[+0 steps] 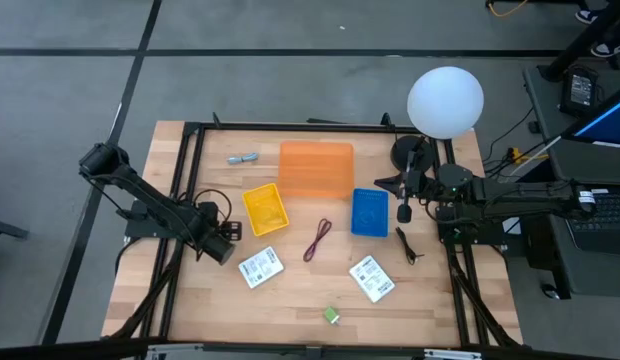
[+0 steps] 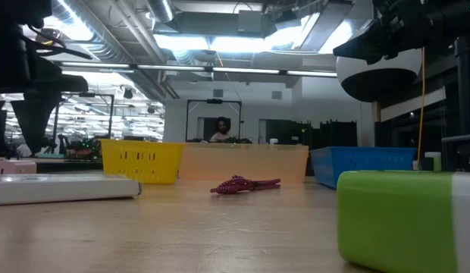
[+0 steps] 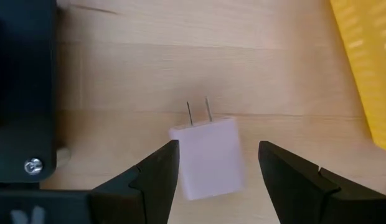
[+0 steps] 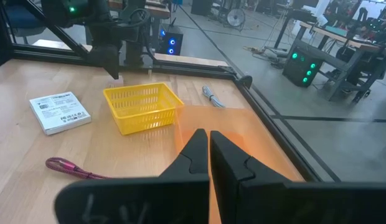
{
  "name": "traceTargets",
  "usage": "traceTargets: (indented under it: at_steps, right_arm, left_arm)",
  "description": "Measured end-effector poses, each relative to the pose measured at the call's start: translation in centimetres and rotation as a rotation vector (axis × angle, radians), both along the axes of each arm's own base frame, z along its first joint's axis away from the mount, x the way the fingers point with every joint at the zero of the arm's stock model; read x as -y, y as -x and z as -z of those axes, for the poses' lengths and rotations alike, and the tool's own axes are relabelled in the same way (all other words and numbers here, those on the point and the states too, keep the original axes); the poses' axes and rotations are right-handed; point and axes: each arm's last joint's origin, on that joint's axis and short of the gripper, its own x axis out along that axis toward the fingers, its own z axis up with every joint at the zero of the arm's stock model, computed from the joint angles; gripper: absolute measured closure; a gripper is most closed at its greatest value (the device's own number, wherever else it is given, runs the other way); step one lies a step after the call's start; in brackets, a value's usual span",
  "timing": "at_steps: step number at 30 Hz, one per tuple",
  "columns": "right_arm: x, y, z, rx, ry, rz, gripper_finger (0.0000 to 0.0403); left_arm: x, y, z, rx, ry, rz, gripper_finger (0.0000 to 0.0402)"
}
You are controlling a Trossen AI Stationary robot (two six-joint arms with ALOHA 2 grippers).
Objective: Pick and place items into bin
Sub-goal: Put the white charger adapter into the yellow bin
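A pale pink block with two metal prongs (image 3: 208, 155) lies flat on the table between the open fingers of my left gripper (image 3: 219, 144), which points down near the table's left side (image 1: 222, 245). Two white packets (image 1: 260, 267) (image 1: 371, 278), a dark red cord (image 1: 317, 241), a green block (image 1: 332, 316), a grey-blue piece (image 1: 243, 158) and a thin black piece (image 1: 408, 246) lie loose on the wood. My right gripper (image 4: 208, 155) is shut and hangs level above the blue bin's right side (image 1: 403, 190). My left gripper comes from above with one finger on each long side of the pink block. One fingertip (image 3: 171, 152) stands right at the block's side (image 3: 180, 158); I cannot tell whether it touches. The other finger is clear of it.
A yellow bin (image 1: 265, 208), an orange bin (image 1: 316, 168) and a blue bin (image 1: 369, 212) stand in the table's middle. A white globe lamp (image 1: 445, 100) stands at the far right. A black frame (image 1: 190, 180) runs around the table. A person sits beyond the table (image 2: 220, 130).
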Motion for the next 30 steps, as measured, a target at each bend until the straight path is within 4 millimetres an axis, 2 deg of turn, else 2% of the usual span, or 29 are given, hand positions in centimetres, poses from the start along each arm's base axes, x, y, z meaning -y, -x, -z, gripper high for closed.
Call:
traceTargets:
  at_steps: [12,21,30]
  right_arm:
    - [0.0,0.0,0.0,0.000,0.000,0.000,0.0402]
    - [0.0,0.0,0.0,0.000,0.000,0.000,0.0402]
    - [0.0,0.0,0.0,0.000,0.000,0.000,0.0402]
  left_arm:
    - [0.6,-0.7,2.1,-0.116,-0.002,-0.032,0.0187]
    - [0.6,-0.6,2.2,-0.141,-0.005,-0.001,0.0188]
    - [0.7,-0.5,2.2,-0.190,0.029,0.077,0.0214]
